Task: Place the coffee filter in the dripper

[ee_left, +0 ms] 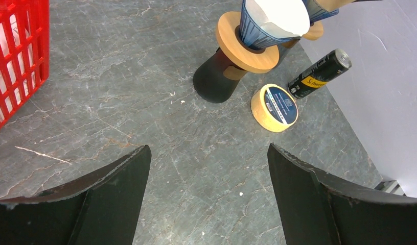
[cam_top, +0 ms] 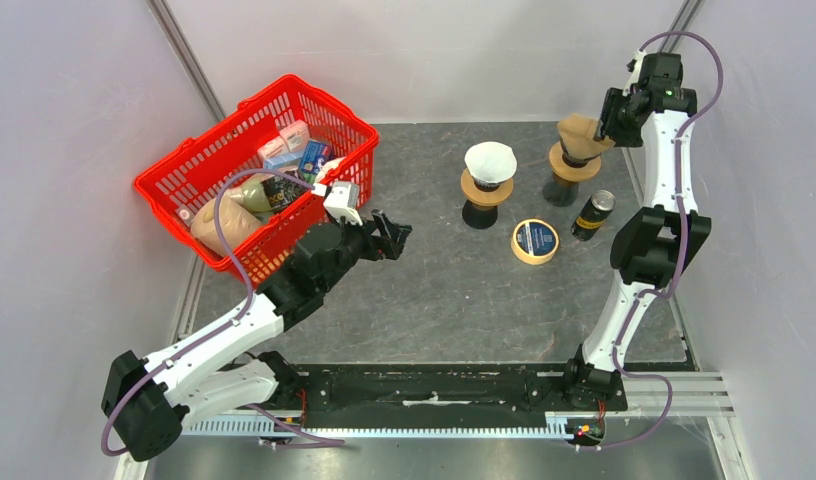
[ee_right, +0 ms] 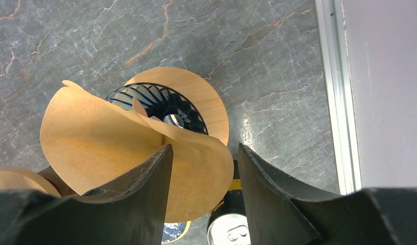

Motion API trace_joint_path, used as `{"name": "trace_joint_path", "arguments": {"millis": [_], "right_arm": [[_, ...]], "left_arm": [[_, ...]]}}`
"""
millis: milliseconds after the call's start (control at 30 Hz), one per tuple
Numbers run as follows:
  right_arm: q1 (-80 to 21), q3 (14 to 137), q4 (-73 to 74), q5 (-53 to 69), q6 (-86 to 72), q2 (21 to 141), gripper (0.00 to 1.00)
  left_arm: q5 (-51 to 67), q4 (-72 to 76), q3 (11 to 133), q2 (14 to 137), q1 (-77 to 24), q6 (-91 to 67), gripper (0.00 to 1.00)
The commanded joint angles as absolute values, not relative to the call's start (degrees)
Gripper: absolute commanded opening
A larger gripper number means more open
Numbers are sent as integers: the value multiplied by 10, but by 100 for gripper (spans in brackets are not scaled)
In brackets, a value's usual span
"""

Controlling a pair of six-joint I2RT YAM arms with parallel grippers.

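A brown coffee filter (cam_top: pixel 581 133) (ee_right: pixel 109 138) sits crumpled and tilted on the blue ribbed dripper (ee_right: pixel 163 101) with the wooden collar (cam_top: pixel 572 166), at the back right. One fold dips into the cone. My right gripper (cam_top: pixel 608 122) (ee_right: pixel 205 149) hovers just above it, open. A lobe of the filter lies between its fingers, against the left one and apart from the right one. My left gripper (cam_top: pixel 398 236) (ee_left: pixel 209 148) is wide open over bare table, holding nothing.
A second dripper with a white filter (cam_top: pixel 489 165) (ee_left: pixel 273 20) stands left of the first. A tape roll (cam_top: pixel 535 241) (ee_left: pixel 275 107) and a black can (cam_top: pixel 592 215) (ee_right: pixel 232 229) lie in front. A red basket (cam_top: pixel 184 180) of groceries sits far left.
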State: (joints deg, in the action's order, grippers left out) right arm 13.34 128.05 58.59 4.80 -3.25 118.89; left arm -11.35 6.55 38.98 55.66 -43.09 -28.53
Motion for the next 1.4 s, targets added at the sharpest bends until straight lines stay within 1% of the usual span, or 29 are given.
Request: {"name": "trace_joint_path", "arguments": {"millis": [0,333,533,633,767,1033,1367], "right_arm": [[135,1298,564,23,-15,1159,58],[136,1286,521,43,-10,1114,58],[135,1289,521,108,-50,1111,49],[129,1299,537,120,-67,1120,45],[116,1317,559,119,-68,1143,43],[111,1337,568,69,-64,1185,38],[98,1331,586,96,-49,1208,33]], "left_arm": [[-106,92,390,551,-428,-290,91],[-108,92,389,547,-428,-290,91],[-112,92,395,551,-429,-286,91],[-111,92,397,553,-429,-286,91],[-112,91,397,553,-429,-286,91],[-115,87,397,550,-429,-290,91],[-119,79,407,559,-428,-285,91]]}}
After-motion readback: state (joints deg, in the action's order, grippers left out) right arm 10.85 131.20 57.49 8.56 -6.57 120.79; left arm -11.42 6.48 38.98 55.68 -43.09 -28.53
